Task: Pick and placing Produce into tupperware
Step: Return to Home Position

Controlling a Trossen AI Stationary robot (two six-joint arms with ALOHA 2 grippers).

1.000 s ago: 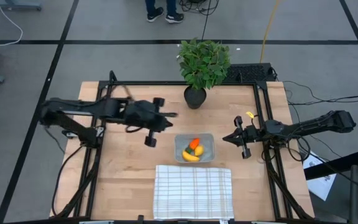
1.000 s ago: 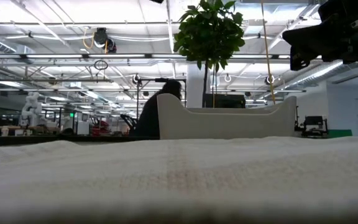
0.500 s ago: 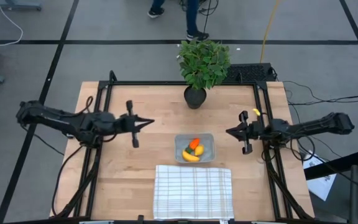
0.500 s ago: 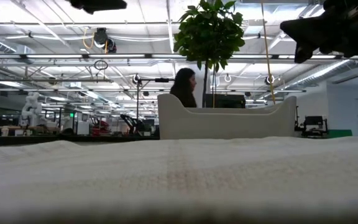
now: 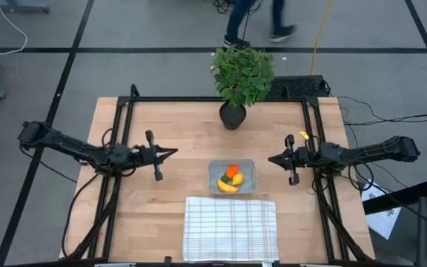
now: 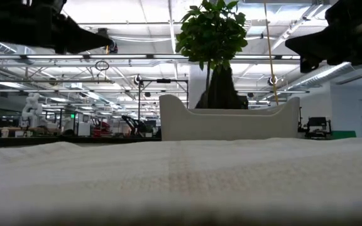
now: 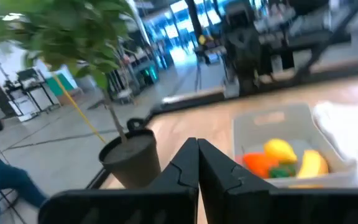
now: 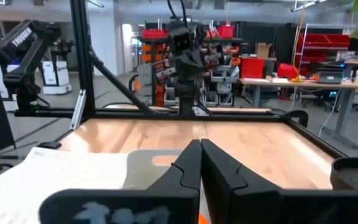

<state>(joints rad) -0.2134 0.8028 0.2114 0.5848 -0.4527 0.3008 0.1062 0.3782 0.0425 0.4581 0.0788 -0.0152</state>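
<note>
The tupperware [image 5: 232, 176] stands on the wooden table just beyond the cloth. It holds the produce: an orange carrot [image 5: 232, 170], a yellow banana [image 5: 227, 187] and a round yellow fruit [image 5: 237, 180]. The left wrist view shows the same pieces in the tupperware [image 7: 278, 121]. My left gripper [image 5: 175, 150] is shut and holds nothing. It hangs level to the left of the tupperware and points past its far side. My right gripper [image 5: 270, 159] is also shut with nothing in it, level on the tupperware's right side.
A leafy plant in a black pot [image 5: 233, 113] stands at the table's far middle. A white checked cloth [image 5: 230, 228] lies at the near edge. Black frame rails [image 5: 199, 99] run along the table's sides. A person [image 5: 258, 18] walks past beyond the far edge.
My left gripper has drawn back toward the table's left edge. It has sunk and tipped to level, and it has stayed shut. The person beyond the far edge has walked toward the right.
</note>
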